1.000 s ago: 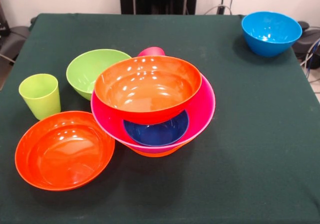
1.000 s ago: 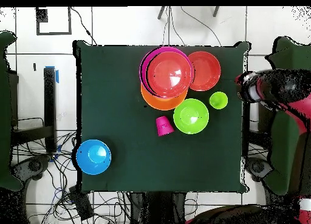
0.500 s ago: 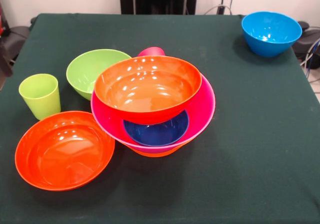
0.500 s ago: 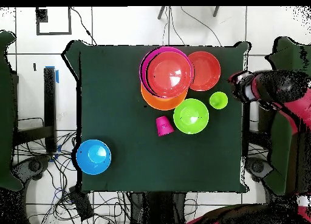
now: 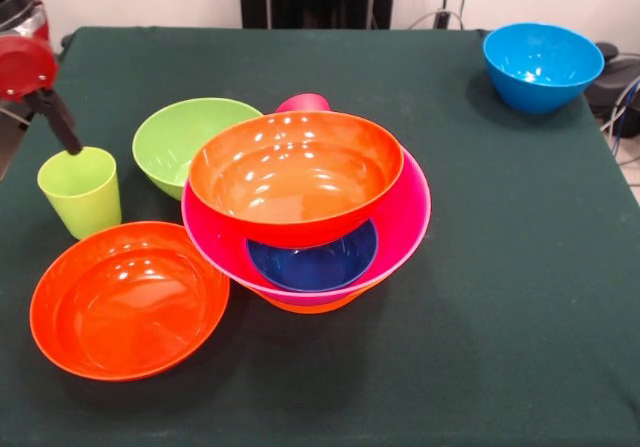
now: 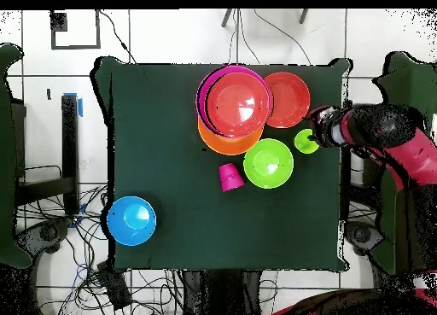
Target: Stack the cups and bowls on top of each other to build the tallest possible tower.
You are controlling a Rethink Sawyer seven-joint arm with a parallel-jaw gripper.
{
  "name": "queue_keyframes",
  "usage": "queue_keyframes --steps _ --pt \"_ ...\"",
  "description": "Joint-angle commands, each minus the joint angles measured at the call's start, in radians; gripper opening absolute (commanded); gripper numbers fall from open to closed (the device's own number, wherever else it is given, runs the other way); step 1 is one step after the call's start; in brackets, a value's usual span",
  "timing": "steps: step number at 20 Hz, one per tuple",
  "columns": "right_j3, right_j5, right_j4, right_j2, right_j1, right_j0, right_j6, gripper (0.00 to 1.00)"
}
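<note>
— Red and black, our gripper (image 5: pixel 62 132) has come in at the table's side; half a second ago it stood farther out past the edge. One dark finger (image 5: pixel 58 122) now points down at the far rim of the lime green cup (image 5: pixel 80 191). Nothing else has shifted.

— Are the fingers apart or together?

— We cannot tell; only that one finger shows clearly. From above, the gripper's tip (image 6: pixel 317 137) touches or overlaps the cup.

— Count with us, outward from the gripper.

— Two cups: the lime one right under it, upright and empty, and a red-pink cup (image 5: pixel 302 102) farther off behind the tower. Six bowls show whole, with a seventh's orange edge under the tower. Near the gripper, just beyond the lime cup, sit the shallow red-orange bowl (image 5: pixel 128 299) and the green bowl (image 5: pixel 182 139), both empty.

— And the tower?

— Past those, the tower (image 5: pixel 310 207): the big pink bowl (image 5: pixel 405 217) rests on the orange edge and holds the small dark blue bowl (image 5: pixel 318 264), with an orange bowl (image 5: pixel 295 172) tilted on top. Farthest from the gripper, well apart at the opposite corner, the light blue bowl (image 5: pixel 542 64) stands empty.
</note>
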Motion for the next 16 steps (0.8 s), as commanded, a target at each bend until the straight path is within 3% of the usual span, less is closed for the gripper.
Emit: queue_keyframes --steps 1,16 --pt "0.124 -0.022 -0.018 0.114 -0.001 -0.002 -0.181 1.00" --pt "0.036 -0.012 -0.078 0.113 0.058 -0.005 -0.196 1.00"
